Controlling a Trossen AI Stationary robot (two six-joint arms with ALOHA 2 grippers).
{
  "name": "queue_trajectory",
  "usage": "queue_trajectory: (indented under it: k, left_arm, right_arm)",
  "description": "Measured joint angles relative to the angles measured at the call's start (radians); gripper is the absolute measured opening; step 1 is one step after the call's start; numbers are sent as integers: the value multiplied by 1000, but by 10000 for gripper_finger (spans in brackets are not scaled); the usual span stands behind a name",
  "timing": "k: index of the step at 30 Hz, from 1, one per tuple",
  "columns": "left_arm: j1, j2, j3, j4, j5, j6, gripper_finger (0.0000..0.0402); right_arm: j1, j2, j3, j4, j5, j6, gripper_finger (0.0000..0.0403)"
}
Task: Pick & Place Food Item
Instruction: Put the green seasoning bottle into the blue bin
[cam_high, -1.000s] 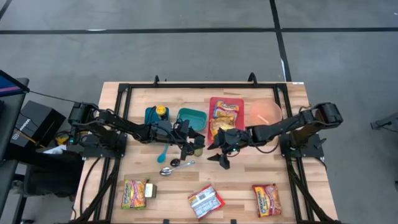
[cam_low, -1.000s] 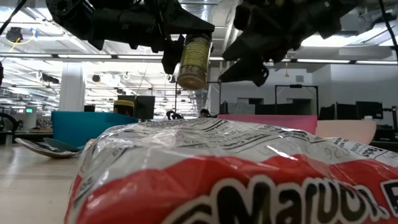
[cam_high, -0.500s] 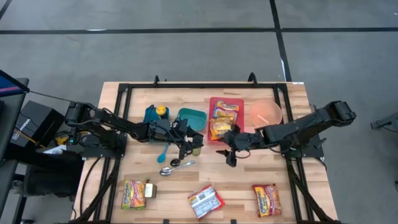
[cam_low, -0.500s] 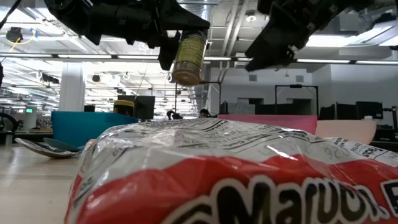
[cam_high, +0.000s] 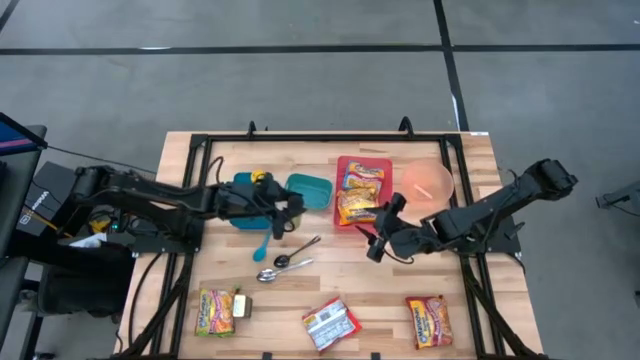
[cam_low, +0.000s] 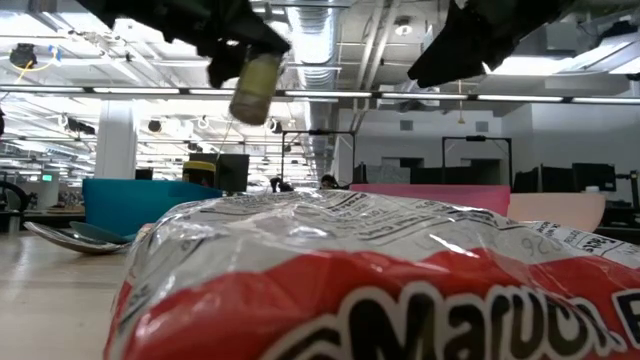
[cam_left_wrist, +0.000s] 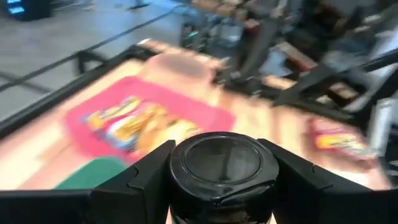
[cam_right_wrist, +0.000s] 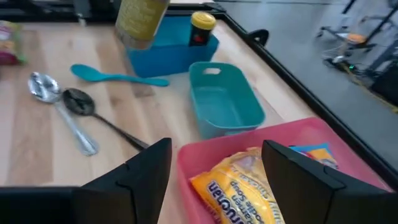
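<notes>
Dark, seemingly matte, jointed arms.

Low view: a noodle packet (cam_low: 330, 280) fills the foreground, cut off at bottom & sides, hiding most of the table behind it. Both arms enter from the top edge, only partly shown. Left gripper (cam_low: 235, 45) is cropped at the top; the jar (cam_low: 254, 88) it holds is motion-blurred, label unreadable. Right gripper (cam_low: 470, 40) is a dark shape, upper part cut off.

Left wrist view: background blurred. Jar lid (cam_left_wrist: 216, 158) sits between the fingers (cam_left_wrist: 134, 186); jar body below is out of frame. Pink tray (cam_left_wrist: 146, 121) & its packets are smeared, print unreadable.

Right wrist view: jar top is cropped by the upper edge; pink tray (cam_right_wrist: 249, 140) runs off the frame.

High view: packet labels too small to read.
</notes>
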Motion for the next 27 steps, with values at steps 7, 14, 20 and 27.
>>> queue_trajectory:
  k: [7, 14, 20, 27]
  left_arm:
    - [0, -84, -89, -34, -129, -2, 197]
    - [0, -190, -199, -25, -246, -29, 202]
    - [0, -279, -295, 7, -323, -31, 197]
    - [0, -339, -386, 41, -437, -56, 201]
  right_arm:
    - [5, -3, 0, -2, 73, 19, 245]
    - [6, -3, 0, 1, 78, 20, 245]
    - [6, -3, 0, 5, 81, 30, 245]
    - [6, -3, 0, 5, 100, 35, 245]
